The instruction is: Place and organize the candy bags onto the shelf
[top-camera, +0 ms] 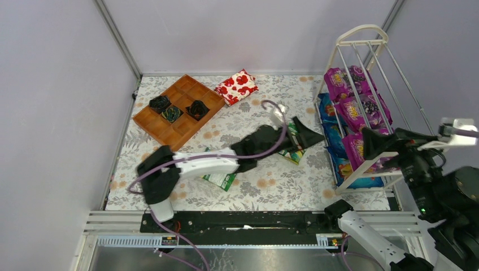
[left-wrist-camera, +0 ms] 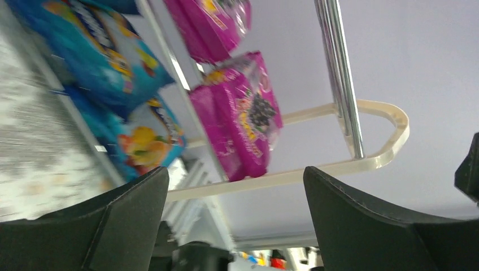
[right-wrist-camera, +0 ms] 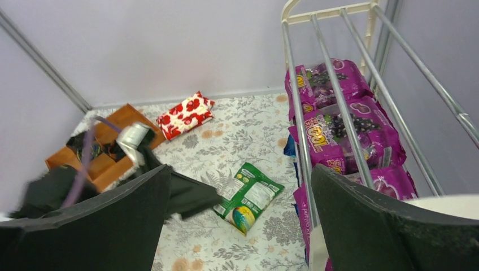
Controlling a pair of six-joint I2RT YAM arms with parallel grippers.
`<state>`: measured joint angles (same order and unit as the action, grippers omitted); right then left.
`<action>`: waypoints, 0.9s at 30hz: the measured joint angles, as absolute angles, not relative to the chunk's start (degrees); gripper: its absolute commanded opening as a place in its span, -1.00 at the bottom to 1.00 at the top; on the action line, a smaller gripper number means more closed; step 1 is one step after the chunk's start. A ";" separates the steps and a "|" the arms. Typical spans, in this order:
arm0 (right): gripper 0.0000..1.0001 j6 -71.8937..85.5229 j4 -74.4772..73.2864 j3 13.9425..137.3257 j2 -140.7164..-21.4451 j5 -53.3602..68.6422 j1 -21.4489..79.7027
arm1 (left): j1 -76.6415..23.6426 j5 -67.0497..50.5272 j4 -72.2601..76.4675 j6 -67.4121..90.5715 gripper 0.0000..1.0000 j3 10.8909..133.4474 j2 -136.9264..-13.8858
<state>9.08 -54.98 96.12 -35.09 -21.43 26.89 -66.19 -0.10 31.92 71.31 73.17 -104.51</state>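
Note:
The white rod shelf point(top-camera: 361, 31) stands at the right and holds three magenta candy bags point(top-camera: 356, 110) on its slanted tiers. One green-and-white candy bag point(top-camera: 295, 151) lies flat on the table left of the shelf; it also shows in the right wrist view point(right-wrist-camera: 248, 197). A second green bag point(top-camera: 221, 179) lies partly under my left arm. My left gripper point(top-camera: 305, 140) is open and empty, high above the table near the first green bag, facing the shelf point(left-wrist-camera: 390, 130). My right gripper point(top-camera: 375, 148) is open and empty, raised high at the shelf's near end.
Blue bags point(top-camera: 327, 110) fill the shelf's left side and bottom. A brown compartment tray point(top-camera: 175, 127) with dark wrapped items sits at the back left, and a red-and-white flowered packet point(top-camera: 237, 86) lies beside it. Grey walls close in the flowered tablecloth.

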 measured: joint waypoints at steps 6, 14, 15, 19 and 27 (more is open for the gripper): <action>1.00 5.32 -54.48 93.71 -39.75 -16.38 26.89 | -58.59 4.40 19.99 57.54 0.98 59.99 -82.76; 0.74 2.24 -52.53 89.97 -52.88 -0.97 27.00 | -50.06 17.28 5.17 35.59 0.97 58.76 -62.11; 0.72 2.17 -52.38 89.71 -55.07 -0.14 27.00 | -49.36 18.33 4.27 33.50 0.97 58.78 -61.12; 0.64 1.89 -51.55 89.58 -64.86 -1.78 27.16 | -47.16 21.45 -0.10 24.18 0.98 58.78 -59.51; 0.34 -1.63 -54.11 89.71 -77.60 -25.80 29.91 | -46.94 21.78 -5.02 15.16 0.97 56.29 -59.75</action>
<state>-1.63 -54.11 89.71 -77.60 -25.80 29.91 -46.94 21.78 -5.02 15.16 56.29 -59.75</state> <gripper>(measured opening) 0.728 0.987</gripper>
